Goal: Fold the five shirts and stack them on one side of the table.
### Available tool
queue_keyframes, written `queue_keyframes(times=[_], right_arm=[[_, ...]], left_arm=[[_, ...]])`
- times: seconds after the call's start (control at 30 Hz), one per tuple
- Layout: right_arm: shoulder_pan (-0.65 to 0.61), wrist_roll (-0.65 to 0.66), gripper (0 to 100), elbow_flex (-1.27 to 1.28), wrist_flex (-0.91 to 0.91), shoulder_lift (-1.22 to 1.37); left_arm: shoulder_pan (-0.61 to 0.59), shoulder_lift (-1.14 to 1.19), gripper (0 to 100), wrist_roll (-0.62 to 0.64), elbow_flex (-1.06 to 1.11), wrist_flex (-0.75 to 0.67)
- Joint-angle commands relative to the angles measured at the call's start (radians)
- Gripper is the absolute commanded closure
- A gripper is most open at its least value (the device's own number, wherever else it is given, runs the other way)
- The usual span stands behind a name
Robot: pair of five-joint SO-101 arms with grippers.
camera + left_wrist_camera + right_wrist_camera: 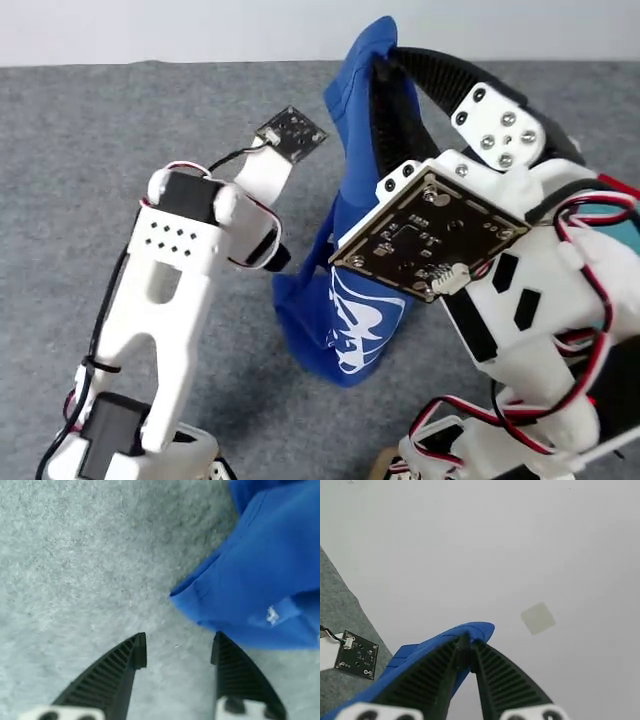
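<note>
Blue shirt hangs off the grey felt-covered table, pinched at its top edge by the right gripper. That gripper's black ribbed jaws are closed together on a fold of the fabric, which peeks out past the tips against the white wall. From there the cloth drapes down in a long bunched column, and its lower end, with a white print, sits on or just above the table between the two arms.

The left gripper is low over the table beside the shirt's bottom corner. Its jaws are spread apart and hold nothing, with bare grey felt between them. The stitched hem lies just ahead of them, nearest the jaw on the shirt's side, and does not touch either one.
</note>
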Motion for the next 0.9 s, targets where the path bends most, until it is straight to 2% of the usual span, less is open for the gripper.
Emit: queue_keyframes(times=[0.0,0.2,0.53,0.73,0.87], right_arm=[[-0.001,0.011,98.9,-0.031,-0.007,0.021],[0.001,0.011,99.0,-0.031,-0.062,0.044],[0.001,0.011,99.0,-0.031,-0.064,0.064],[-0.002,0.012,99.0,-0.031,-0.065,0.065],[-0.002,0.012,99.0,-0.031,-0.065,0.067]], left_arm=[[0.04,0.0,78,0.069,-0.03,-0.023],[0.091,-0.006,78,0.083,0.013,-0.025],[0.107,0.003,78,0.084,0.024,-0.072],[0.098,0.003,78,0.084,0.151,-0.249],[0.051,0.003,78,0.083,0.173,-0.305]])
